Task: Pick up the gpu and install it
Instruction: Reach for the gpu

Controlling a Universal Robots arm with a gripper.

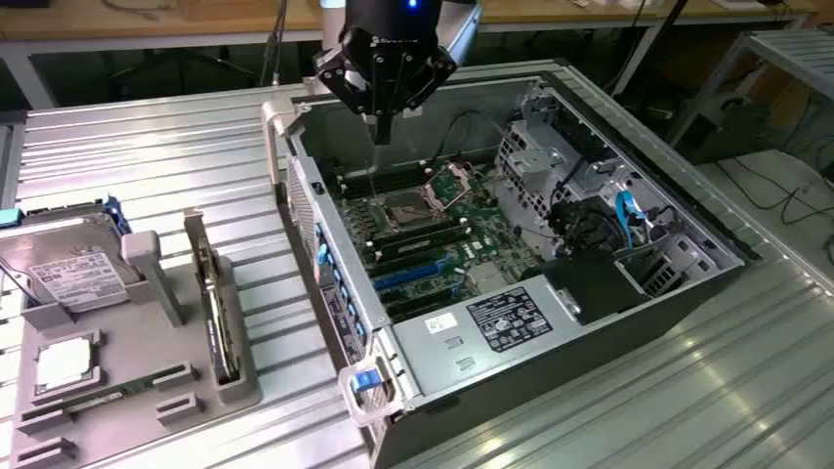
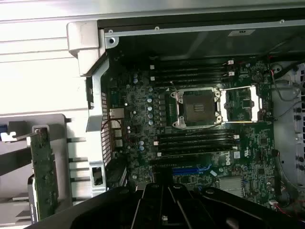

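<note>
Gpu (image 1: pixel 219 313): thin flat green circuit card with a silver end bracket, standing on its long edge in a slot of the grey plastic holder (image 1: pixel 241 391); seen as a narrow green strip in the wrist view (image 2: pixel 45 176).
Place of the gpu: outside the case, on the exterior view's left of it, just beside the case's perforated rear wall; not touched by anything except the holder.
Gripper (image 1: pixel 381 132): black, pointing straight down, hanging above the far end of the open case, well apart from the gpu.
Jaws: pressed together into one narrow tip, with nothing between them.
Case (image 1: pixel 626 342): black metal computer tower lying on its side, side panel off, inside open to above.
Motherboard (image 1: pixel 431 234): dark green board on the floor of the case, directly under the gripper; also in the wrist view (image 2: pixel 143 119).
Processor socket (image 2: pixel 198 107): square silver frame, open, with rows of black memory slots on both sides.
Expansion slots (image 1: pixel 410 274): blue and black long slots, near the rear wall of the case, all without a card.
Hard drive (image 1: pixel 72 274): silver box with a white label, lying in the same holder, further to the exterior view's left than the gpu.
Table (image 1: pixel 156 166): ribbed silver metal surface, carrying both holder and case.
</note>
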